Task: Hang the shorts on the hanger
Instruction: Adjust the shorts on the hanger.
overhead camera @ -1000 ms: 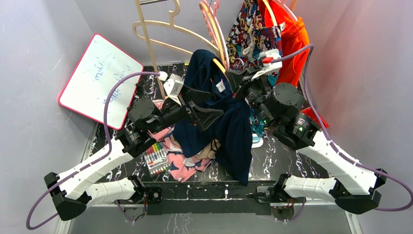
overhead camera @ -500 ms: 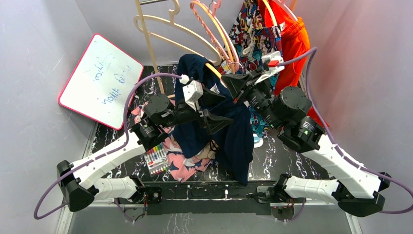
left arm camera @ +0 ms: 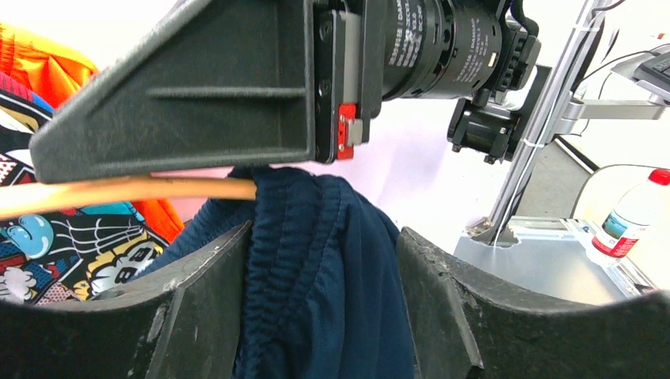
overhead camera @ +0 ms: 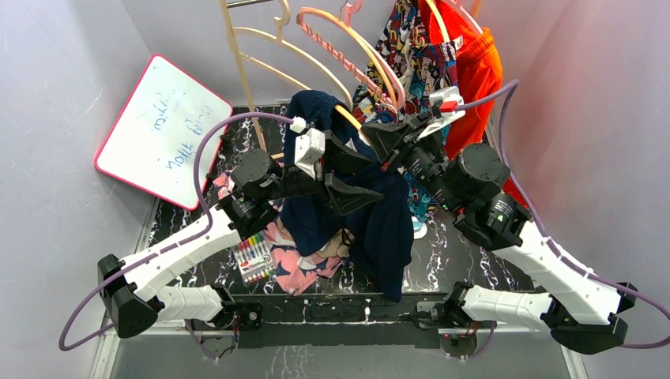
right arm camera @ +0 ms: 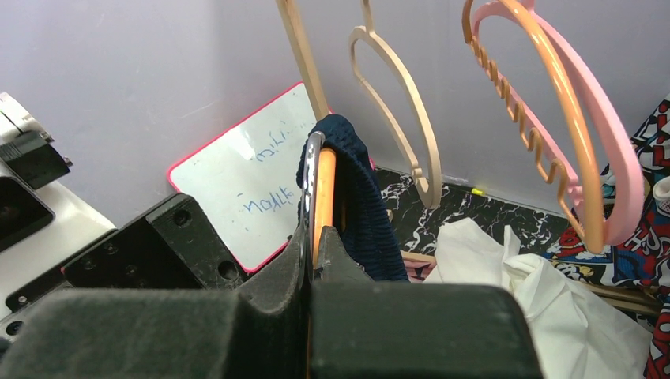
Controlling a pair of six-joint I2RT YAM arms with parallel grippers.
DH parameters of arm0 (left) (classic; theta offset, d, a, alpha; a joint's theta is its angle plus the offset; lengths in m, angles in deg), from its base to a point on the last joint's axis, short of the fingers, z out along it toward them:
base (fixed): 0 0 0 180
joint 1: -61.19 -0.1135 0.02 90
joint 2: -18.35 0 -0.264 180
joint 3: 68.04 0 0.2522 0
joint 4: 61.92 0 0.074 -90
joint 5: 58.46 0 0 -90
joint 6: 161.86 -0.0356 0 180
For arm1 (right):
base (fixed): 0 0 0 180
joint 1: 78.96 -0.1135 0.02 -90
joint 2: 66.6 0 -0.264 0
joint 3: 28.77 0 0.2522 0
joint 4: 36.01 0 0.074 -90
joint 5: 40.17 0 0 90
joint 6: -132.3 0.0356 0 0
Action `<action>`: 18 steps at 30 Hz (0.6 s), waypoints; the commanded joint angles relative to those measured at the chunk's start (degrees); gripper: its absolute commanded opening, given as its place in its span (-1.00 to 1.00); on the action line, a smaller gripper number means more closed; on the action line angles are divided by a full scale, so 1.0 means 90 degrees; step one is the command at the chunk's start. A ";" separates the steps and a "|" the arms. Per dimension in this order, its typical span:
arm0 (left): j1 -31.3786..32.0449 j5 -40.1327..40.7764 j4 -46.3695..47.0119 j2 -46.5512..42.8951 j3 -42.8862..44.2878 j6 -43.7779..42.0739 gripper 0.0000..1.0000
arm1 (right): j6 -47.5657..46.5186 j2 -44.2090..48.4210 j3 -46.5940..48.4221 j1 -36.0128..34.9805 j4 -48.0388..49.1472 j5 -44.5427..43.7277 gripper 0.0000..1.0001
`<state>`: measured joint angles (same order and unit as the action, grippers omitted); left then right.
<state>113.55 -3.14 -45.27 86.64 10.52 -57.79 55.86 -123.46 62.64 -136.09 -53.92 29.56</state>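
Observation:
The navy shorts [overhead camera: 379,213] hang bunched over one end of the orange-tan hanger [overhead camera: 345,113], high above the table's middle. My right gripper [overhead camera: 378,136] is shut on the hanger's rod, which shows as an orange strip [right arm camera: 324,189] between its fingers, with the shorts' waistband [right arm camera: 359,181] draped just beyond. My left gripper [overhead camera: 371,178] reaches in from the left. In the left wrist view its jaws [left arm camera: 324,237] stand open on both sides of the ribbed waistband [left arm camera: 324,260], right below the hanger rod [left arm camera: 118,191]. The hanger's hook is hidden.
Pale beige hangers [overhead camera: 269,47] and a pink hanger [overhead camera: 348,39] hang at the back, beside comic-print shorts [overhead camera: 407,55] and orange shorts [overhead camera: 474,71]. A whiteboard [overhead camera: 162,130] leans at the left. Pink floral cloth [overhead camera: 288,264] and a marker pack [overhead camera: 253,257] lie on the table.
My left gripper has moved to the right and slightly toward the front, onto the shorts, and its jaws have narrowed from wide open around the waistband. The right gripper with the hanger shifted slightly; the pink hanger swung.

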 commanded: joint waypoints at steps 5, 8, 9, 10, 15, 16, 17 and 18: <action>0.0101 -0.0276 0.0490 0.0222 0.0331 0.0017 0.00 | 0.0216 0.0157 0.0065 -0.0009 0.1035 0.0122 -1.00; 0.0152 -0.0306 0.0508 0.0279 0.0330 0.0018 -0.15 | 0.0229 0.0139 0.0082 -0.0008 0.1051 0.0106 -1.00; 0.0170 -0.0317 0.0523 0.0297 0.0330 0.0024 -0.22 | 0.0232 0.0132 0.0089 -0.0010 0.1055 0.0104 -1.00; 0.0203 -0.0335 0.0525 0.0323 0.0337 0.0027 -0.27 | 0.0231 0.0114 0.0101 -0.0009 0.1063 0.0088 -1.00; 0.0392 -0.0459 0.0553 0.0445 0.0433 0.0086 -0.53 | 0.0241 0.0029 0.0153 -0.0007 0.1047 -0.0071 -1.00; 0.0446 -0.0484 0.0557 0.0465 0.0457 0.0096 -0.56 | 0.0240 0.0019 0.0154 -0.0003 0.1022 -0.0110 -1.00; 0.0501 -0.0497 0.0572 0.0482 0.0486 0.0106 -0.57 | 0.0241 0.0013 0.0155 -0.0008 0.1008 -0.0133 -1.00; 0.0547 -0.0507 0.0575 0.0493 0.0507 0.0108 -0.58 | 0.0241 0.0017 0.0138 -0.0010 0.1007 -0.0146 -1.00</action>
<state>116.52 -5.43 -43.96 91.49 11.91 -56.72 57.04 -123.99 61.89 -136.09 -53.92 30.04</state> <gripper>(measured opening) 0.222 0.041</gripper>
